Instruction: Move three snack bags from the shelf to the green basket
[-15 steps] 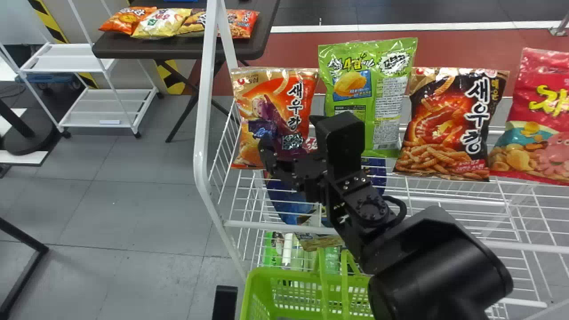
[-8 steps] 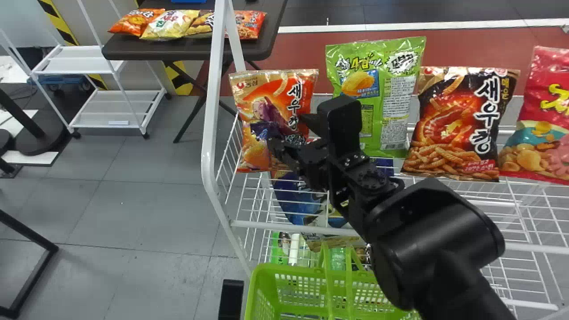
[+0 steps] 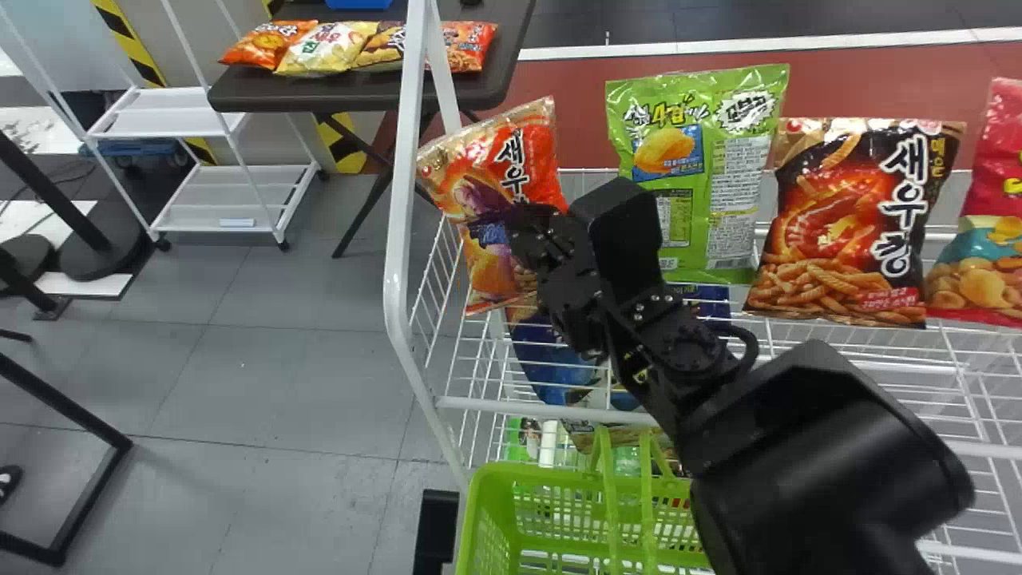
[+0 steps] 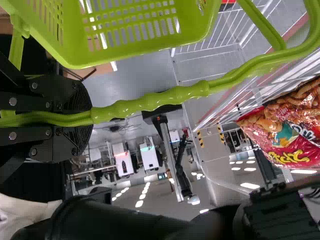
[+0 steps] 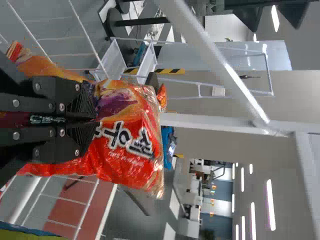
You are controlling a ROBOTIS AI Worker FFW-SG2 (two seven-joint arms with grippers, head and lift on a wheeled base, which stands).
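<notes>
The right gripper point(image 3: 509, 221) has its fingers point(image 5: 82, 100) drawn together on an orange snack bag point(image 3: 519, 152), creasing the packet where they pinch it. The bag is tilted, near the left end of a white wire shelf point(image 3: 495, 404); whether it touches the wires, I cannot tell. To its right stand a green snack bag point(image 3: 722, 192), a black-and-red snack bag point(image 3: 834, 216) and a pink-red snack bag point(image 3: 990, 184), in a row. The left gripper point(image 3: 437, 527) is at the near left by the green basket point(image 3: 479, 511), its fingers point(image 4: 75, 95) closed around the basket's handle point(image 4: 150, 102). A blue packet point(image 3: 551, 359) lies lower in the rack. Behind, four more snack bags point(image 3: 327, 48) lie side by side on a dark surface point(image 3: 287, 97).
</notes>
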